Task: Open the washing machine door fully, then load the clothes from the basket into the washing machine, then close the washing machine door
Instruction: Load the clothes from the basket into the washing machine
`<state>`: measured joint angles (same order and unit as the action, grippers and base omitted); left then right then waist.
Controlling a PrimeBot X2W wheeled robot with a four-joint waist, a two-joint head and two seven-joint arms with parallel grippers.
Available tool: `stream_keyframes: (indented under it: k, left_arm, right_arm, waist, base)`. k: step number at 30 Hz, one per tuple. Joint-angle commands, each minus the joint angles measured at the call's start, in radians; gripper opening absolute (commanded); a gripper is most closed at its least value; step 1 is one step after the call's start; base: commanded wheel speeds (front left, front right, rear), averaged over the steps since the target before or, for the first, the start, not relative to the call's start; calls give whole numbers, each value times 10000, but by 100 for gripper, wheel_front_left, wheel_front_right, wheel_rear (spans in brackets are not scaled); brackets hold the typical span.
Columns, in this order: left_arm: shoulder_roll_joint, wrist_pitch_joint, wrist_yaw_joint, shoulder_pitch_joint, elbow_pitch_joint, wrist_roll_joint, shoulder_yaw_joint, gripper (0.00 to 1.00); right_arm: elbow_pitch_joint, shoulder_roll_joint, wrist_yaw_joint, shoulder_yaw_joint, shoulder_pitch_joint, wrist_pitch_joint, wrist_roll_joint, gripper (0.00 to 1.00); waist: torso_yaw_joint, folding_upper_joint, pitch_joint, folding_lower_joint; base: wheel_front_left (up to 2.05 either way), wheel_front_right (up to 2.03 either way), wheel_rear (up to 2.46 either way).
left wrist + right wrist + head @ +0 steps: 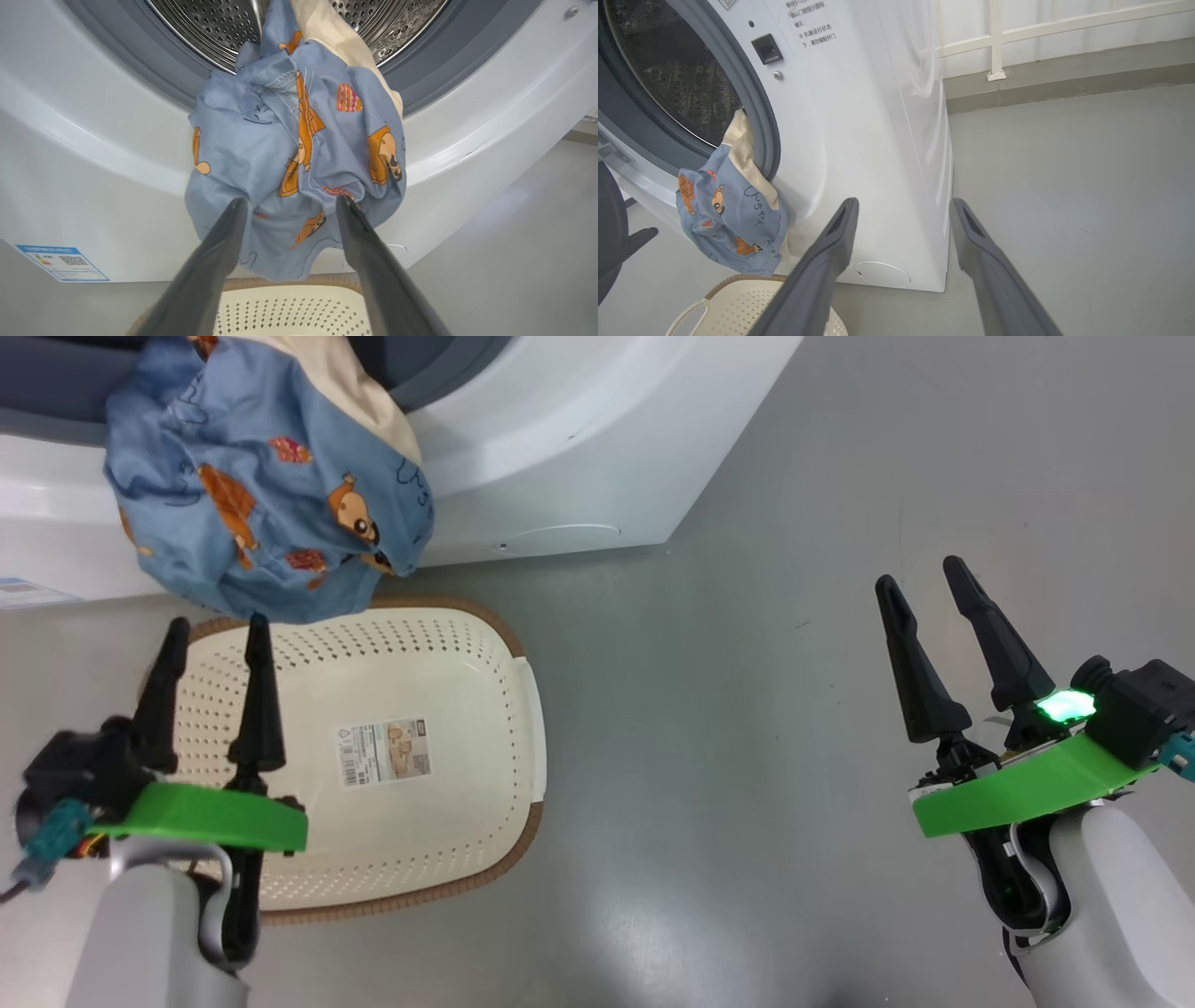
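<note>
The left hand (217, 623) is hovering over the left end of the basket (523, 709), its two dark fingers spread wide and gripping nothing. Its fingertips are pointing at the lower part of the clothes (289, 140) and sitting very near the fabric; whether they are touching it I cannot tell. The blue bear-print bundle, with a cream piece running along its right side, is hanging out of the steel drum (210, 23), over the grey gasket (154, 70) and down the white front of the washing machine (560, 448). Its bottom edge is dangling just above the basket's far rim. The basket is sitting on the grey floor (747, 709) right in front of the machine, a label (385, 751) showing at its bottom. The right hand (919, 574) is hanging well to the right over bare floor, its fingers also wide apart and holding nothing, far from the clothes.
</note>
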<state>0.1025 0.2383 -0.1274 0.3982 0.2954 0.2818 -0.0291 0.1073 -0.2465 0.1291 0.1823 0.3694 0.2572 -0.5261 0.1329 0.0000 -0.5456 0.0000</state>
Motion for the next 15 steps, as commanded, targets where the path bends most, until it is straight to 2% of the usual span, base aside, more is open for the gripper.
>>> stream_keyframes:
  k: [1, 7, 15]
  left_arm:
    - [305, -34, -19, 270, 125, 100, 180, 100]
    - [665, -62, -28, 1516, 1933, 365, -240, 100]
    - [1095, 2, -31, 3173, 4115, 913, -1287, 100]
  right_arm:
    - [-254, -16, 16, 176, -102, 46, 57, 100]
    - [-298, 20, 16, 170, 20, 46, 46, 100]
    - [-339, 97, 16, 165, 163, 46, 47, 100]
  waist:
    - [43, 0, -84, 0]
    - [173, 0, -349, 0]
    - [378, 0, -696, 0]
  base:
    - [0, 0, 0]
    - [0, 0, 0]
    - [0, 0, 0]
